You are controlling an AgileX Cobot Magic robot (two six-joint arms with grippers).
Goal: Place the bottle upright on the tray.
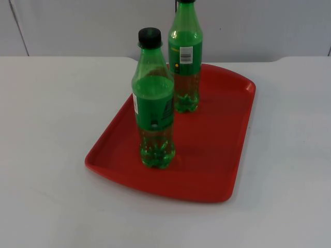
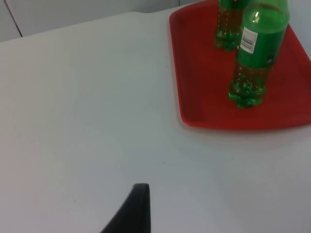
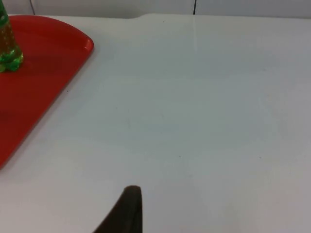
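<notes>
Nearest the camera in the top view, a green plastic soda bottle with a black cap [image 1: 153, 101] stands upright on the front left part of a red plastic tray [image 1: 217, 150]. Its lower part holds clear liquid over a lobed base. Its green label wrap carries small dark print and a white strip at the left edge (none of the writing can be read).

Behind it, toward the tray's far edge, a second green soda bottle [image 1: 185, 59] also stands upright, apart from the first. It bears a white barcode panel and a yellow dot on its label; no brand name is legible.

The tray lies on the white table [image 1: 46, 129], which ends at the grey partition wall [image 1: 93, 26].

The left gripper [image 2: 138, 206] hangs over bare table, well apart from the tray; the right gripper [image 3: 129, 206] likewise, on the tray's other side. With one black fingertip visible apiece, whether either is spread or pressed together cannot be told.
</notes>
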